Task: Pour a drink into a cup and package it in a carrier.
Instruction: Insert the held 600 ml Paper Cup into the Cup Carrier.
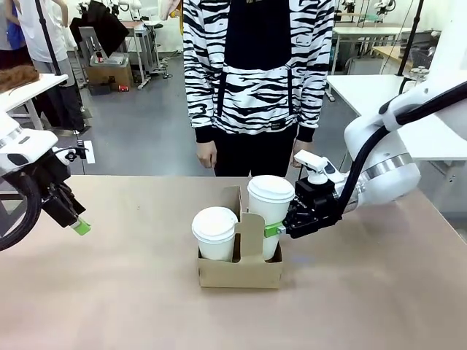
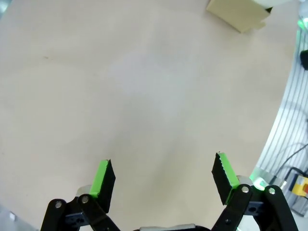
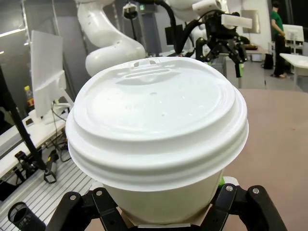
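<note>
The brown cardboard carrier (image 1: 241, 275) stands mid-table with its handle panel upright. One lidded white cup (image 1: 215, 232) sits in its left slot. A second lidded cup (image 1: 271, 198) stands higher, its base in the right slot, and my right gripper (image 1: 272, 232) is shut on its side. In the right wrist view this cup (image 3: 156, 125) rises between the right gripper's (image 3: 166, 211) fingers. My left gripper (image 1: 79, 226) hangs open at the table's left edge, empty (image 2: 163, 175), with the carrier's corner (image 2: 238, 14) far off. The drink is hidden under the lids.
A person in a striped top stands at the far edge, one hand (image 1: 207, 153) hanging down, away from the carrier. Bare tabletop (image 1: 131, 292) lies between the left gripper and the carrier. More tables stand behind.
</note>
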Controlling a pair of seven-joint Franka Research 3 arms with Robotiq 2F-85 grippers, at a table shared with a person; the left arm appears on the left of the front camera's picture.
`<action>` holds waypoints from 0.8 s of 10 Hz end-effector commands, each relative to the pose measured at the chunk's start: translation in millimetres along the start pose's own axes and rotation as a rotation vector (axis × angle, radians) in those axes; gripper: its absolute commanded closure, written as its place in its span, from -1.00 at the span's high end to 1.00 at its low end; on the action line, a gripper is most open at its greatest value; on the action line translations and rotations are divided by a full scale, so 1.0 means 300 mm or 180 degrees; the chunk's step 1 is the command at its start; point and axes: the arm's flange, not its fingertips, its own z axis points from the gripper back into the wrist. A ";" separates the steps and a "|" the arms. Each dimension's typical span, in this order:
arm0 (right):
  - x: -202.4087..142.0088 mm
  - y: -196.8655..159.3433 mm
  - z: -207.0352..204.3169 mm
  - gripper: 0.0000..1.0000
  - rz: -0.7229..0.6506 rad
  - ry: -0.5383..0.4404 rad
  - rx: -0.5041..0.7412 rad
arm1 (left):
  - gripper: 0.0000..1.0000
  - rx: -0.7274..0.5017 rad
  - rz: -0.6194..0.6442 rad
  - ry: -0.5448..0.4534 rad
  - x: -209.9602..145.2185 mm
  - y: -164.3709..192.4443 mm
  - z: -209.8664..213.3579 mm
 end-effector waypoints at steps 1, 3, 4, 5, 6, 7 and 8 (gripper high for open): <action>-0.014 -0.018 0.023 0.60 0.0137 0.0017 0.0174 | 1.00 -0.0053 0.0114 -0.0088 -0.012 0.029 -0.002; -0.049 -0.024 0.019 0.60 0.0136 0.0077 0.0250 | 1.00 0.0000 0.0000 0.0000 0.000 0.000 0.000; -0.064 -0.027 0.014 0.60 0.0133 0.0122 0.0261 | 1.00 0.0000 0.0000 0.0000 0.000 0.000 0.000; -0.079 -0.028 0.006 0.60 0.0149 0.0142 0.0291 | 1.00 0.0000 0.0000 0.0000 0.000 0.000 0.000; -0.091 -0.034 -0.005 0.60 0.0145 0.0148 0.0326 | 1.00 0.0000 0.0000 0.0000 0.000 0.000 0.000; -0.098 -0.036 -0.014 0.60 0.0162 0.0182 0.0333 | 1.00 0.0000 0.0000 0.0000 0.000 0.000 0.000; -0.101 -0.036 -0.014 0.60 0.0170 0.0207 0.0327 | 1.00 0.0000 0.0000 0.0000 0.000 0.000 0.000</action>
